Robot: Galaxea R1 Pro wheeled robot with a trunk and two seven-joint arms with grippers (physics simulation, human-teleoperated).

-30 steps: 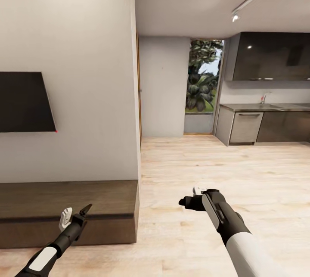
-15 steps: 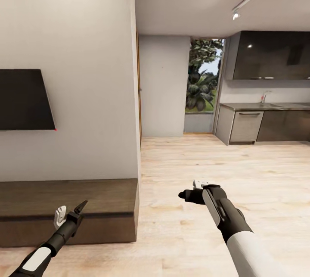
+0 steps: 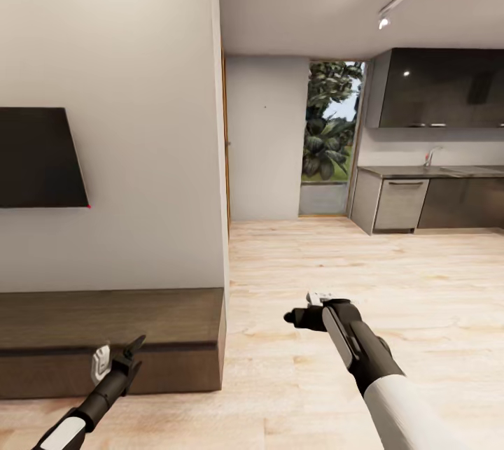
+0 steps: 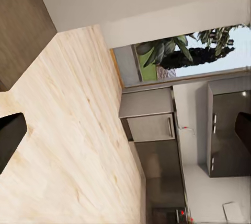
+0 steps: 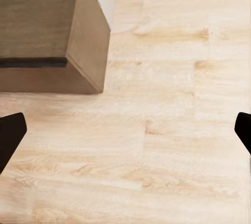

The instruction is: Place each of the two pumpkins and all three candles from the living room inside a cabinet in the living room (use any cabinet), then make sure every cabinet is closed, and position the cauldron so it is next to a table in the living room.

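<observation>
Low, long dark-brown wooden cabinet (image 3: 112,338) sits against the white wall at left, flat top bare, its doors seemingly shut. Left gripper (image 3: 117,355) and right gripper (image 3: 301,315) hover spread, empty, over pale plank floor (image 3: 392,296).

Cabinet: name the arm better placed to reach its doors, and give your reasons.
Left, probably. The left pincer hangs in front of the cabinet, fingers apart and empty. The right pincer is out over bare floor past the cabinet's end, also open and empty.
</observation>
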